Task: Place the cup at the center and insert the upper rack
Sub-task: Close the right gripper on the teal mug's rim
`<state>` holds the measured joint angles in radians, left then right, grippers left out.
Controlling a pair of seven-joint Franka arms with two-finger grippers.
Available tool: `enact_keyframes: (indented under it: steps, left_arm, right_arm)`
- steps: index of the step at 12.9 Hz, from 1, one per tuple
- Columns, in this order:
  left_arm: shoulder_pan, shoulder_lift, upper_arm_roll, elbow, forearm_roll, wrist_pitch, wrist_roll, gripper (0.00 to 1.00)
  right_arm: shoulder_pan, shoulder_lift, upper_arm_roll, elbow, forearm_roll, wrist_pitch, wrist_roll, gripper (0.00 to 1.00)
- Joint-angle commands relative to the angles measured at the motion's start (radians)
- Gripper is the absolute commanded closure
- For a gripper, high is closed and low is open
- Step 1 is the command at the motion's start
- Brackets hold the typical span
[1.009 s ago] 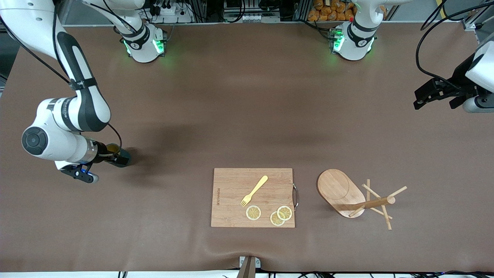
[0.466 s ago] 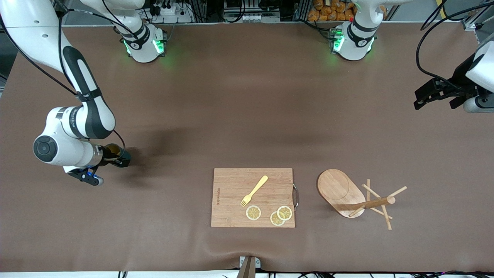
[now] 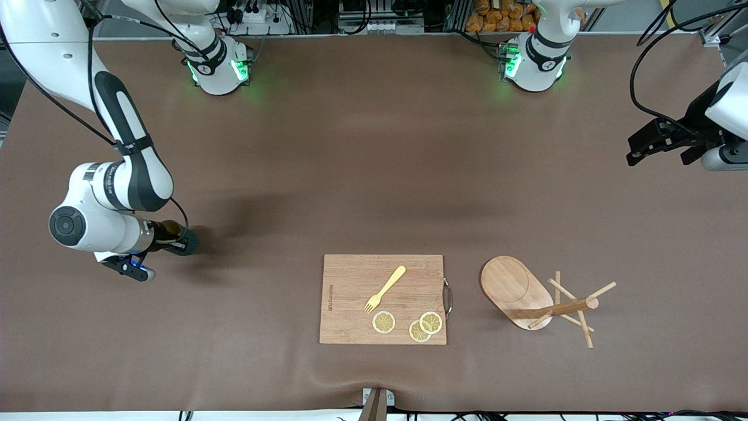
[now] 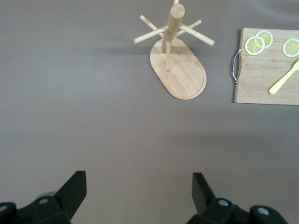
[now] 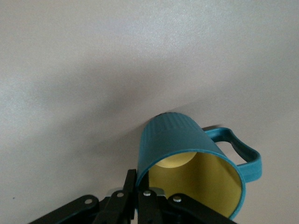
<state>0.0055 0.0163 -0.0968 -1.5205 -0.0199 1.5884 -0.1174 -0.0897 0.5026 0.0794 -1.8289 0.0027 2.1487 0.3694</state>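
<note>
The dark teal cup [image 3: 182, 240] with a yellowish inside is near the right arm's end of the table. My right gripper [image 3: 170, 238] is shut on its rim, one finger inside and one outside. In the right wrist view the cup [image 5: 180, 140] stands upright, its base low at the table and its handle to one side of my gripper [image 5: 145, 181]. The wooden mug tree [image 3: 514, 289] stands upright beside the cutting board, toward the left arm's end. My left gripper [image 3: 632, 155] waits open and empty high over that end. The left wrist view shows the mug tree [image 4: 180, 70] ahead of my left gripper [image 4: 139, 189].
A rectangular wooden cutting board [image 3: 350, 275] with a metal handle lies near the front camera's edge. It carries a yellow fork [image 3: 384, 289] and three lemon slices [image 3: 383, 322]. Brown table cloth covers the table.
The right arm came down with its gripper open, then closed it on the cup's rim. The left arm has not moved.
</note>
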Motion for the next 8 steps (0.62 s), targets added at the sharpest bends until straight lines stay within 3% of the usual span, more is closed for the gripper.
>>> enact_keyframes:
  steps: [1, 5, 8]
  left_arm:
    - [0.007, -0.007, -0.003, 0.009, -0.034, -0.013, -0.004, 0.00]
    - [0.010, -0.015, -0.003, 0.006, -0.034, -0.045, -0.005, 0.00]
    - [0.010, -0.013, -0.003, 0.008, -0.032, -0.045, -0.007, 0.00]
  right_arm:
    - [0.005, -0.041, 0.003, 0.006, -0.032, -0.050, 0.017, 1.00]
    - [0.054, -0.070, 0.017, 0.111, -0.030, -0.232, 0.136, 1.00]
    - [0.073, -0.078, 0.127, 0.172, -0.024, -0.303, 0.369, 1.00]
